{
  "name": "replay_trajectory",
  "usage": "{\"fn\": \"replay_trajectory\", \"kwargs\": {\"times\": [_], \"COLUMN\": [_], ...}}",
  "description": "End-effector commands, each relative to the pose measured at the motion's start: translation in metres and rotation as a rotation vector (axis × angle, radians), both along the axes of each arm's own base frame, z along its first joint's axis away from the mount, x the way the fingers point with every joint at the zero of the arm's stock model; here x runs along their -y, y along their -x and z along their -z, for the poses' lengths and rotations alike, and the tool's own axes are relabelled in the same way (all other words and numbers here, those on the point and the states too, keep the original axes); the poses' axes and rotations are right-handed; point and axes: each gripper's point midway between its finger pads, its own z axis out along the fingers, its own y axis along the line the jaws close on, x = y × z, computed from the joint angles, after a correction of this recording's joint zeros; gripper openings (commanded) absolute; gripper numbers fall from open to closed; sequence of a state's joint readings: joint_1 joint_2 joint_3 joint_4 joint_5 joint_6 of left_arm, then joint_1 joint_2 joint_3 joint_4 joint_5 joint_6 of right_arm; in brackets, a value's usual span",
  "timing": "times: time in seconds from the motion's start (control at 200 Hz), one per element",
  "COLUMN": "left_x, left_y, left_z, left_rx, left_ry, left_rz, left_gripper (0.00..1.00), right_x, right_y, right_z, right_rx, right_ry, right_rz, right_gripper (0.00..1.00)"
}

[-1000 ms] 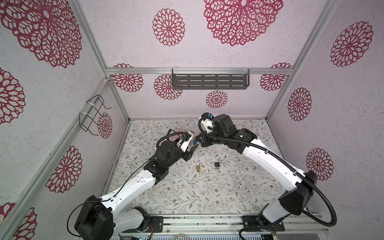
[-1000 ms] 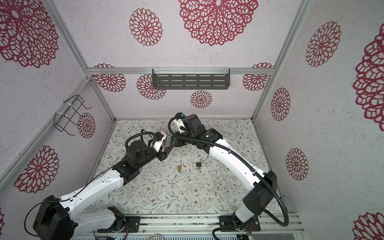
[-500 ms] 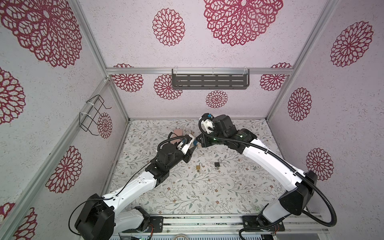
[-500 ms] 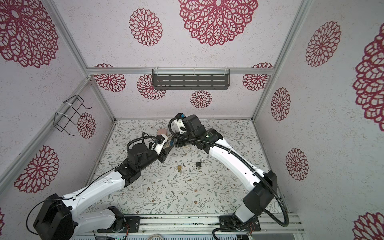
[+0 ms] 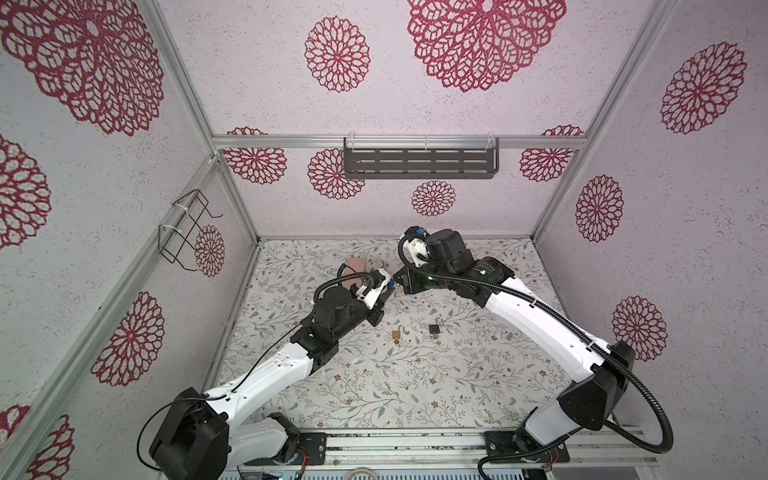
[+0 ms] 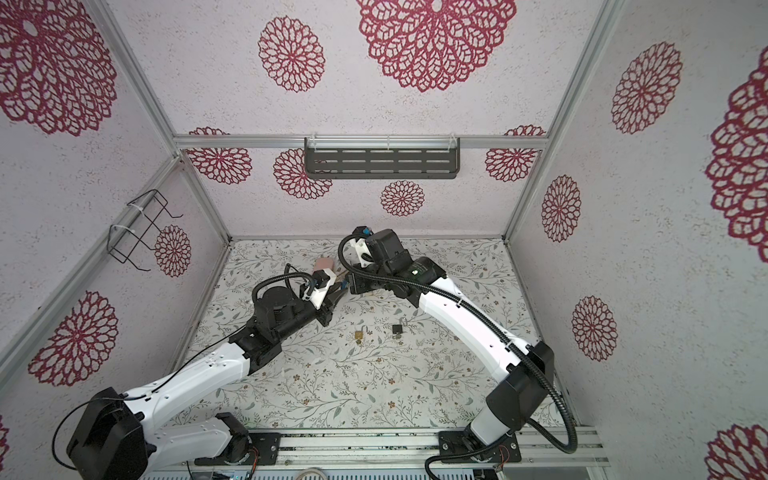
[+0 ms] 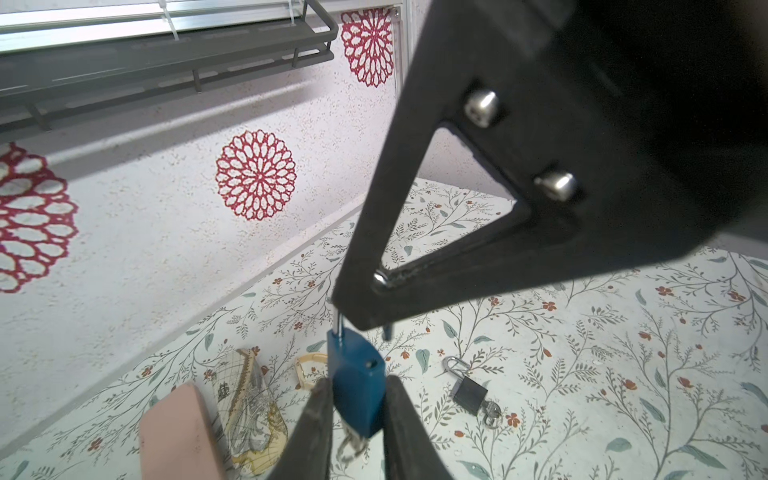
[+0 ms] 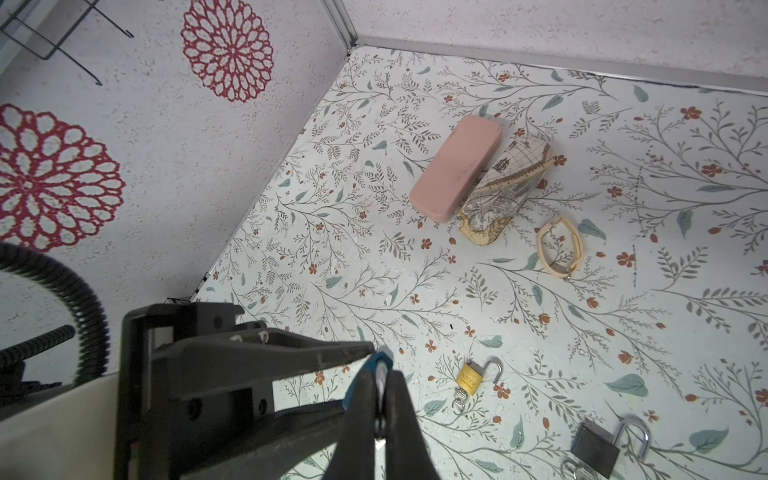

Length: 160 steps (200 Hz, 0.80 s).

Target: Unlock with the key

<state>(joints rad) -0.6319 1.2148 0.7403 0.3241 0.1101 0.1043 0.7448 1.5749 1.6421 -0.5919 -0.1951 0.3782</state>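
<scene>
Small, rigid, likely slippery blue padlock: left tool clamps its flat body; right tool, closed, pinches the shackle.

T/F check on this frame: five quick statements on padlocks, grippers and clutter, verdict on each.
1. The blue padlock lies on the table. False: the blue padlock is held up off the table, with the left gripper at its body.
2. The brass padlock lies on the table with its shackle swung open. True.
3. The right gripper is open and empty. False: the right gripper is shut on the blue padlock by its shackle.
4. The pink case lies against the map-print pouch. True.
5. The black padlock sits in the wall shelf. False: the black padlock lies on the table near the brass padlock.
</scene>
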Motion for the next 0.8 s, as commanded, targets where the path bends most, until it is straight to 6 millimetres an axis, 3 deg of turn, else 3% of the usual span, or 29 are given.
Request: {"fn": "replay_trajectory", "kwargs": {"times": [0.0, 0.155, 0.425, 0.535, 0.655, 0.705, 0.795], "left_x": [0.000, -0.003, -0.001, -0.004, -0.009, -0.013, -0.027], "left_y": [0.004, 0.004, 0.028, 0.027, 0.024, 0.021, 0.016], "left_z": [-0.020, -0.021, -0.017, -0.012, -0.006, -0.005, -0.007], "left_rx": [0.052, 0.026, -0.114, -0.139, -0.155, -0.143, -0.166], "left_ry": [0.027, 0.040, 0.081, 0.075, 0.070, 0.072, 0.101], "left_rz": [0.031, 0.041, 0.173, 0.161, 0.128, 0.093, -0.001], "left_gripper": [0.17, 0.00, 0.00, 0.00, 0.00, 0.15, 0.15], "right_x": [0.006, 0.007, 0.009, 0.002, 0.006, 0.007, -0.001], "right_y": [0.008, 0.009, 0.010, 0.018, 0.015, 0.011, 0.011], "right_z": [-0.026, -0.026, -0.017, -0.022, -0.016, -0.011, 0.001], "right_rx": [0.035, 0.061, 0.125, 0.117, 0.107, 0.087, 0.039], "right_ry": [-0.046, -0.027, 0.016, -0.043, -0.025, -0.025, -0.071], "right_rz": [-0.001, -0.040, -0.157, -0.197, -0.162, -0.138, -0.134], "right_gripper": [0.00, 0.00, 0.00, 0.00, 0.00, 0.00, 0.00]}}
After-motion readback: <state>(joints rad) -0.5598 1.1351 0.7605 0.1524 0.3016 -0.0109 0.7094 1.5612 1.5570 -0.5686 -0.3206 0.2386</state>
